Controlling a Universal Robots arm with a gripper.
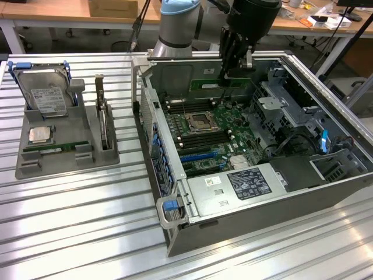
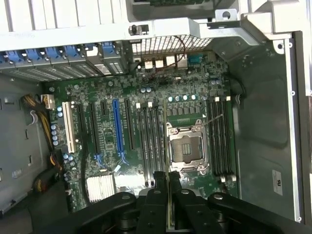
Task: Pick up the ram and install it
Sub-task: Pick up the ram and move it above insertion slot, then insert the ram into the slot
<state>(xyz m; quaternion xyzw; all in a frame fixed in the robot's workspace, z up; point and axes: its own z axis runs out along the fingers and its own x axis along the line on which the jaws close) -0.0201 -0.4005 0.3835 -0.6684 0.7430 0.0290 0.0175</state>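
gripper [image 1: 226,73] clamped shut on the ram [image 1: 207,84], stick held level high above the motherboard [image 1: 204,131] in the open pc case [image 1: 245,224], over the middle of the board, grey parts tray [image 1: 35,166] well off to the exterior view's left

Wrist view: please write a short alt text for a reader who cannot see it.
The gripper hangs over an open computer case, its fingers closed on a thin stick seen edge-on, apparently the ram. Beneath it lies the green motherboard with an empty processor socket and dark memory slots.
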